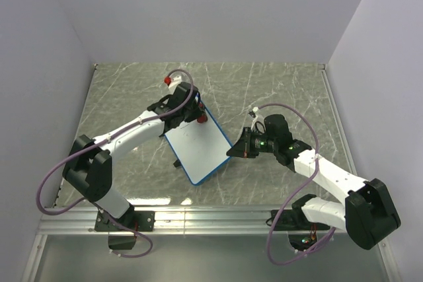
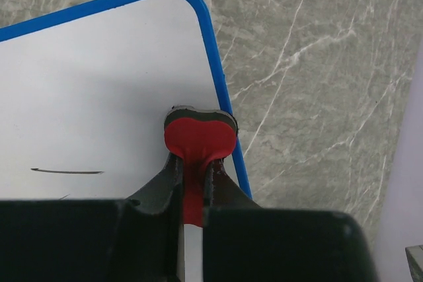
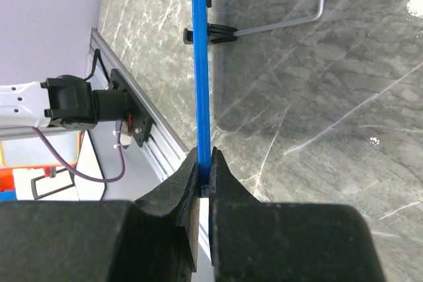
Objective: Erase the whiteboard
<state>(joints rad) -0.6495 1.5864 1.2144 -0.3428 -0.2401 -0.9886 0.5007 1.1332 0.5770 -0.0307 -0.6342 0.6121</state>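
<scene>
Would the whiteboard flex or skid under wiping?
Probably stiff: the whiteboard shows a straight rim in the right wrist view, though the right gripper pinches just one edge. Likely light, so it might skid on the smooth table if released while the eraser presses near its corner.

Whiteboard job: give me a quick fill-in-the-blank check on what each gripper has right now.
1. The left gripper is shut on the eraser, whose top is ____.
2. The right gripper is clamped on the ____ rim of the whiteboard.
3. In the top external view the whiteboard lies ____ the two grippers.
4. A black stroke on the whiteboard is not yet ____.
Missing words: red; blue; between; erased.
</scene>
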